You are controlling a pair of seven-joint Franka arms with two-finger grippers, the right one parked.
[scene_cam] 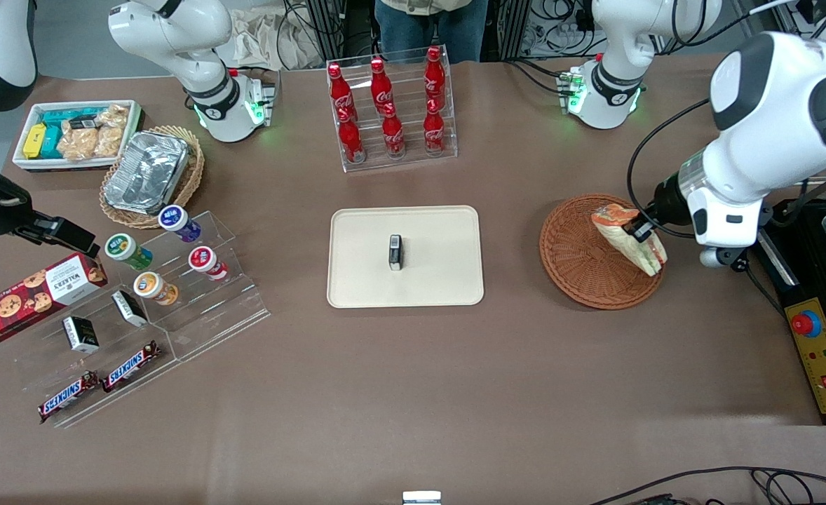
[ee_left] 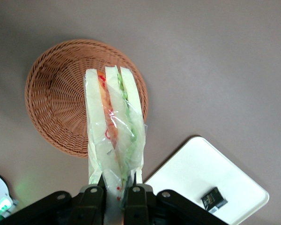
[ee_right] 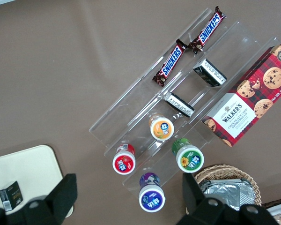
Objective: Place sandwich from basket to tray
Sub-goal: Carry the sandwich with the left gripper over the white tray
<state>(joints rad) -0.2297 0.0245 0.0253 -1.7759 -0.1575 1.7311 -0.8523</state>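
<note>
My left arm's gripper [scene_cam: 643, 231] is shut on the sandwich [scene_cam: 627, 237], a plastic-wrapped wedge of white bread with green and orange-red filling, and holds it above the reddish-brown wicker basket [scene_cam: 581, 256]. In the left wrist view the sandwich [ee_left: 113, 124] hangs from the gripper [ee_left: 114, 190] over the basket [ee_left: 56, 98]. The cream-beige tray [scene_cam: 406, 280] lies at mid-table toward the parked arm's end from the basket, with a small black box [scene_cam: 395, 252] on it. The tray [ee_left: 196, 183] and box [ee_left: 214, 199] also show in the left wrist view.
A clear rack of red cola bottles [scene_cam: 390, 109] stands farther from the front camera than the tray. A clear stepped stand with cups and snack bars [scene_cam: 153, 294], a cookie box [scene_cam: 34, 294], a tan basket with a foil pan [scene_cam: 148, 175] and a white snack bin [scene_cam: 76, 133] lie toward the parked arm's end. A control box [scene_cam: 823, 354] lies at the working arm's end.
</note>
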